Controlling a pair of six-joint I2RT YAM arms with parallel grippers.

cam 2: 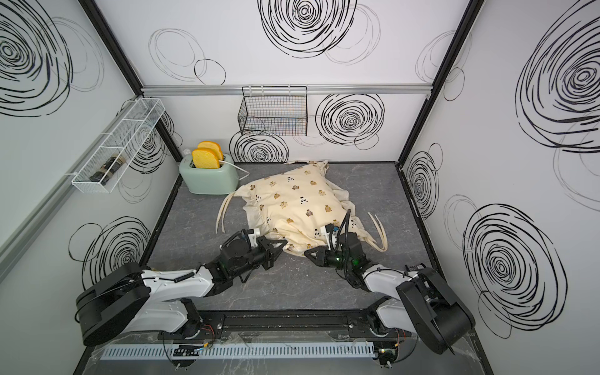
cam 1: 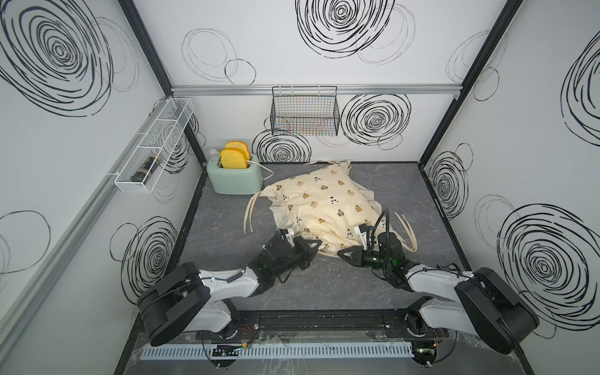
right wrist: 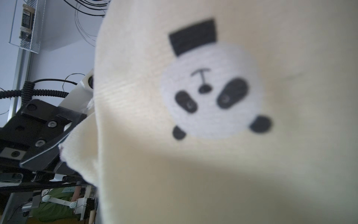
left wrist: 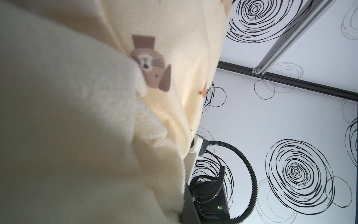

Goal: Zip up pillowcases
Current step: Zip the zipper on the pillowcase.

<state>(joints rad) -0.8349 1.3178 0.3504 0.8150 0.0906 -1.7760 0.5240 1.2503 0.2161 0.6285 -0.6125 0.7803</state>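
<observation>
The main risk is that the zip, which no view shows, lies buried in the ruffled hem. Both wrist views are filled with blurred cream cloth, so the right gripper [cam 1: 343, 255] may nip loose fabric instead of the slider. A pull would then drag the whole pillowcase [cam 1: 324, 201] across the table [cam 1: 227, 266] or bunch the seam. The long ties [cam 1: 248, 216] trailing beside the hem could also snag in the jaws. If the left gripper [cam 1: 313, 249] slips, the seam goes slack.

The pillowcase lies at the middle of the table with its far corner reaching the far edge. A mint toaster [cam 1: 234, 178] stands just beside it toward the far left corner. Both arms reach low from the near edge and turn inward, so their fingertips face each other at the near hem. The left gripper is fully closed and appears to pinch the hem. Whether the right gripper's jaws are slightly apart or closed cannot be told.
</observation>
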